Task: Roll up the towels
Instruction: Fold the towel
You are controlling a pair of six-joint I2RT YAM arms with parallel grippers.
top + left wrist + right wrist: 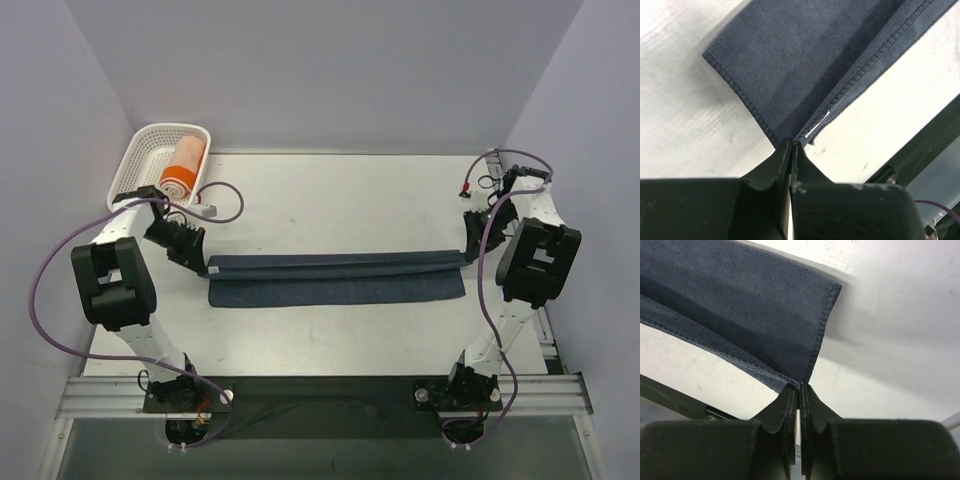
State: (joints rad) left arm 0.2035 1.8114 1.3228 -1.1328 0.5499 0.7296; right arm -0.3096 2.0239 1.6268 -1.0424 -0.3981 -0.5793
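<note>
The left arm (115, 280) is raised from its base at 7 o'clock of the overhead view and bent sharply at the elbow, with the wrist turned toward 4 o'clock. The left jaws are pressed together on the left end corner of the navy towel (335, 280). The right arm (535, 260) is folded in the same way from 5 o'clock, with the wrist aimed toward 7 o'clock. The right jaws are pinched on the towel's right end corner.

The navy towel is laid as a long narrow strip across the middle of the white surface (330, 200), running from 9 to 3 o'clock and doubled lengthwise. From the wrist cameras a soft, short-piled cloth (790, 60) with a stitched hem is seen, and two layers (740, 310) meet at each pinch.

The orange towel (183, 165), rolled into a cylinder with a white band at its near end, is held in the white lattice basket (170, 127) at 10 o'clock.
</note>
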